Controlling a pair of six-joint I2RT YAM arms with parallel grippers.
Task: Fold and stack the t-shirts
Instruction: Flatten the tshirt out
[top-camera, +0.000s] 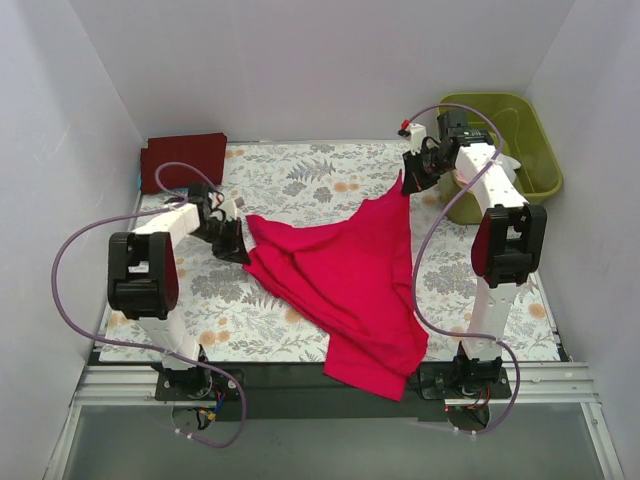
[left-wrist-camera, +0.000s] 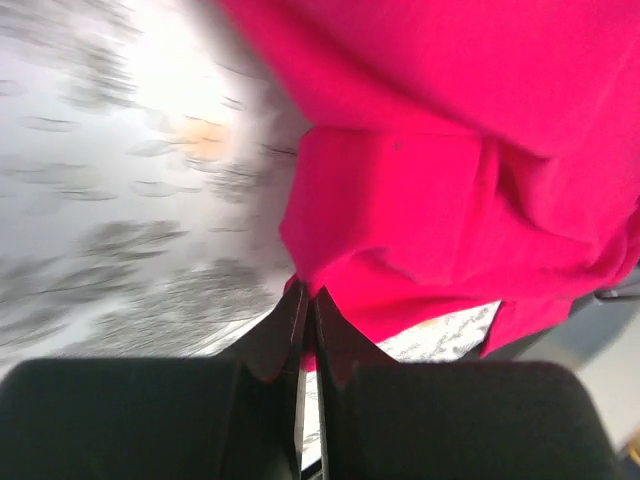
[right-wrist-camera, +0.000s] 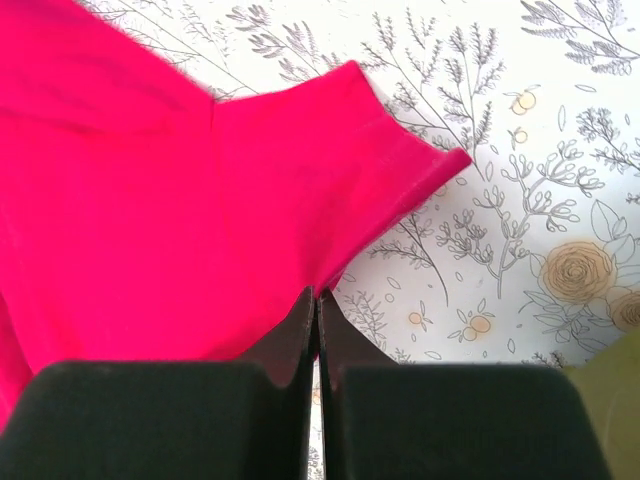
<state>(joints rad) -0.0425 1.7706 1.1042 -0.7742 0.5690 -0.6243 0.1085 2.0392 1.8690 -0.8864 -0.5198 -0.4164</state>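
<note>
On the floral worktop (top-camera: 300, 180) within white walls (top-camera: 300, 60), left claw (top-camera: 232, 240) and right claw (top-camera: 408, 182), arms extended, each clamp tight onto the crimson t-shirt (top-camera: 350, 270) stretched between them.

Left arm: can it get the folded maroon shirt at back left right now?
Probably not yet: the left hand is shut on the red shirt. Path to the maroon shirt looks free.

Left gripper (left-wrist-camera: 308, 295): jaws pressed together, tips pinching the lower edge of the crimson red t-shirt (left-wrist-camera: 450, 200). Shirt bunched in folds, filling the upper right. Floral table cloth (left-wrist-camera: 120, 220) at left, blurred.
</note>
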